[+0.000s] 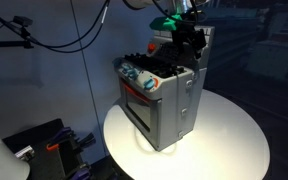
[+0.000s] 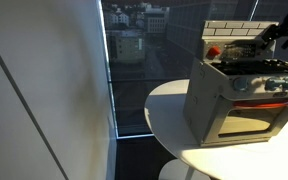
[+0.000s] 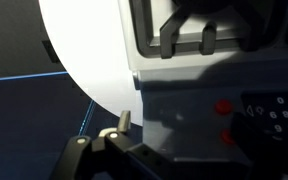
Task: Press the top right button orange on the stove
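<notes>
The grey toy stove (image 1: 171, 108) stands on a round white table and shows in both exterior views (image 2: 222, 100), with black burners on top and coloured knobs on its front. My gripper (image 1: 191, 40) hovers over the stove's back top edge, also seen in an exterior view (image 2: 276, 35). In the wrist view, two red-orange round buttons (image 3: 222, 107) (image 3: 227, 135) sit on a grey panel beside a dark keypad (image 3: 279, 112). My gripper (image 3: 182, 135) looks open and empty. One fingertip shows at the left; the other is lost in shadow.
The round white table (image 1: 234, 140) carries only the stove and is also in an exterior view (image 2: 169, 120). Dark windows surround the scene. A white wall (image 2: 44, 90) fills one side. Cables hang high, and black equipment (image 1: 44, 140) sits low beside the table.
</notes>
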You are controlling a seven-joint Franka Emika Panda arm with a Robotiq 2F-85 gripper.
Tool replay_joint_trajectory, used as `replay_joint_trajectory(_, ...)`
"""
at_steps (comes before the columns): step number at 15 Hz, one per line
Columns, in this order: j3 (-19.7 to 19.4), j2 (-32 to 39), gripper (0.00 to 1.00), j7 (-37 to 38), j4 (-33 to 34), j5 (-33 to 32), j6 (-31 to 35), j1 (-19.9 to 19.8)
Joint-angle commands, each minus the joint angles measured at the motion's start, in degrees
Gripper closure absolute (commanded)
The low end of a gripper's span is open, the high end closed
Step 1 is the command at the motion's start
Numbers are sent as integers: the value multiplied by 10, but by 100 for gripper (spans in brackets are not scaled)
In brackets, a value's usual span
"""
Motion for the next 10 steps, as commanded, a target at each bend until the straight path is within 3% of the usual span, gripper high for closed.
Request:
replay_joint_trajectory(1,-6,15,0,-18,24,13,4,1)
replay_joint_trajectory(10,-8,22,0,-18,35,12,1,0)
